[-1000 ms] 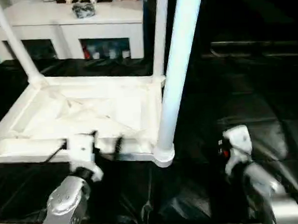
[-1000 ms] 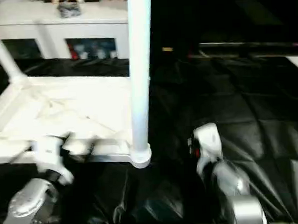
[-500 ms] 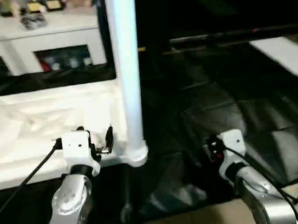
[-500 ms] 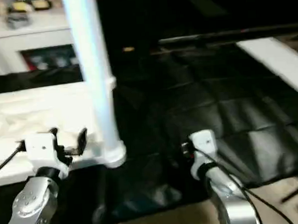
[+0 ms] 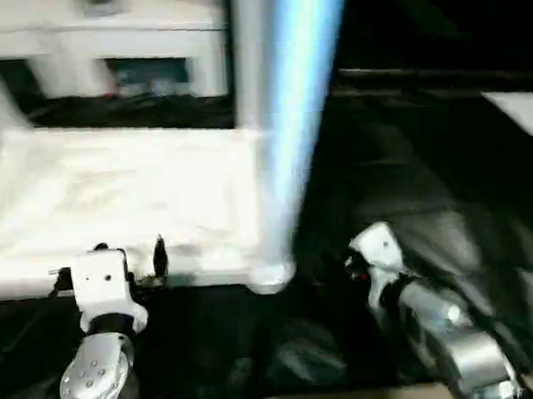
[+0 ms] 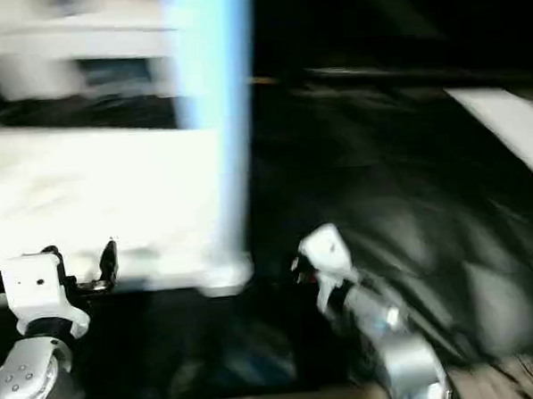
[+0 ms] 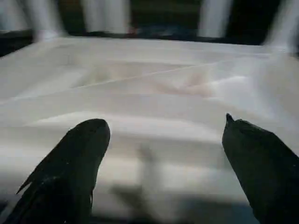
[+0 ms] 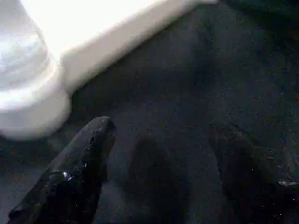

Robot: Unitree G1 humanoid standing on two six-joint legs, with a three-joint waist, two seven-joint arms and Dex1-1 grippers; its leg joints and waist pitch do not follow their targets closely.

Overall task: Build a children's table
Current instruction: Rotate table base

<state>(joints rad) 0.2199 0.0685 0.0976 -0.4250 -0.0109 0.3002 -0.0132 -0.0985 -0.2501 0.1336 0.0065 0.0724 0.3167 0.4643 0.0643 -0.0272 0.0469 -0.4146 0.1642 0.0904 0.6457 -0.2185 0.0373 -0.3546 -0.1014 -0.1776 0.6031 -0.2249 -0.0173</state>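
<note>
Before the parted left claw (image 7: 161,140), seemingly upturned white table (image 5: 114,190), leg (image 5: 285,136) upright.

Table top (image 5: 114,190) and leg (image 5: 285,136): smooth white plastic, slight sheen. Black sheet (image 5: 444,181) at frame right: glossy, wrinkled. Forearms (image 5: 449,351): brushed silver metal. Left fingers (image 7: 70,168): matt black.
</note>
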